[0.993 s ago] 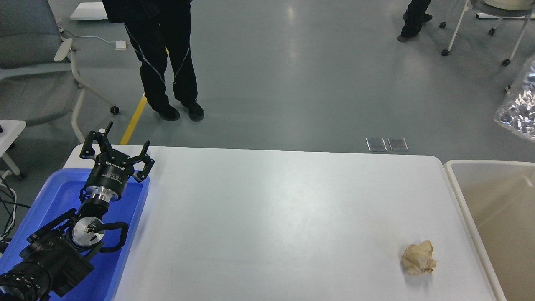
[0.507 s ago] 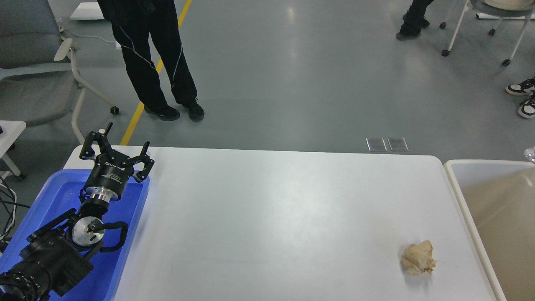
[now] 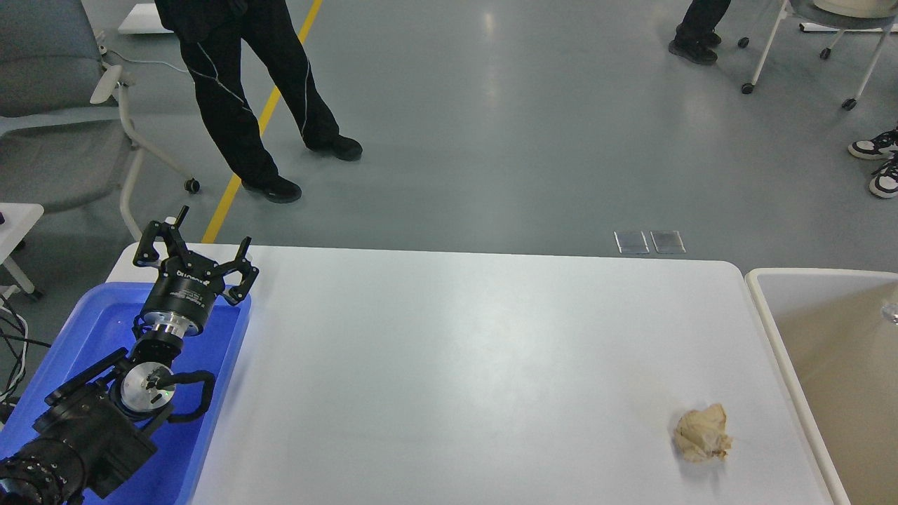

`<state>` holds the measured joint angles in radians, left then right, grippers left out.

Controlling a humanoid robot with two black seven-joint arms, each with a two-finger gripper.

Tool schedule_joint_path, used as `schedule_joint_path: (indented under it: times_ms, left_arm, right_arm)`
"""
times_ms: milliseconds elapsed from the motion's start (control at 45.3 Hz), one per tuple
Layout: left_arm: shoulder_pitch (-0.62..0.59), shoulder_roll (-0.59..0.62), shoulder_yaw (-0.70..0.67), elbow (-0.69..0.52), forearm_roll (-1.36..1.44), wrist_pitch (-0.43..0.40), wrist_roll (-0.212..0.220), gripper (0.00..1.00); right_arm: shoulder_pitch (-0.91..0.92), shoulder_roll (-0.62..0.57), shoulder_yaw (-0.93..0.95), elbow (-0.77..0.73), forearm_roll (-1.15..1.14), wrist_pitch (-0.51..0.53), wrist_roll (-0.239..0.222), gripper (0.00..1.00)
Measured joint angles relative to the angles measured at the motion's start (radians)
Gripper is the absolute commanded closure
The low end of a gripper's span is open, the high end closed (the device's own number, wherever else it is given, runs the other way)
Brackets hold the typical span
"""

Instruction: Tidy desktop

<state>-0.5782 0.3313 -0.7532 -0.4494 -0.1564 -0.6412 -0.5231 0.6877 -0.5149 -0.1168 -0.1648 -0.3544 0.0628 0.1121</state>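
The desktop (image 3: 463, 365) is a wide white tabletop with rounded corners. A crumpled beige paper ball (image 3: 701, 433) lies on it near the front right. My left gripper (image 3: 207, 235) is open and empty, raised over the far end of the blue tray (image 3: 84, 330) at the table's left. It is far from the paper ball. My right gripper is out of view.
An off-white bin with a beige inside (image 3: 835, 365) stands against the table's right edge. A person in black trousers (image 3: 252, 91) stands on the floor beyond the far left corner. A grey chair (image 3: 56, 105) is at the far left.
My left arm has not moved. The person beyond the table has stepped, spreading the legs. A shiny plastic bag at the right edge a second ago has moved down and mostly out of view.
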Motion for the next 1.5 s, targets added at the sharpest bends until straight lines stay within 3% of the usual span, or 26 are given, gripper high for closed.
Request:
schedule_joint_path:
  times_ms: [596, 640, 706, 750, 882, 1213, 1500]
  left_arm:
    - [0.000, 0.000, 0.000, 0.000, 0.000, 0.000, 0.000, 0.00]
    - [0.000, 0.000, 0.000, 0.000, 0.000, 0.000, 0.000, 0.00]
    - [0.000, 0.000, 0.000, 0.000, 0.000, 0.000, 0.000, 0.00]
    - [0.000, 0.000, 0.000, 0.000, 0.000, 0.000, 0.000, 0.00]
    - [0.000, 0.000, 0.000, 0.000, 0.000, 0.000, 0.000, 0.00]
    - [0.000, 0.000, 0.000, 0.000, 0.000, 0.000, 0.000, 0.00]
    - [0.000, 0.000, 0.000, 0.000, 0.000, 0.000, 0.000, 0.00]
  right_arm:
    - [-0.100, 0.098, 0.021, 0.003, 0.045, -0.063, -0.017, 0.99]
    - [-0.102, 0.100, 0.022, 0.003, 0.046, -0.066, -0.017, 0.77]
    - [-0.104, 0.104, 0.024, 0.003, 0.047, -0.075, -0.017, 0.35]
    - [-0.104, 0.106, 0.025, 0.003, 0.047, -0.081, -0.017, 0.16]
    - [-0.105, 0.109, 0.026, 0.003, 0.048, -0.113, -0.016, 0.03]
    - [-0.080, 0.104, 0.046, 0.016, 0.049, -0.135, -0.014, 0.01]
    - [0.048, 0.000, 0.167, 0.107, 0.051, -0.123, -0.010, 0.01]
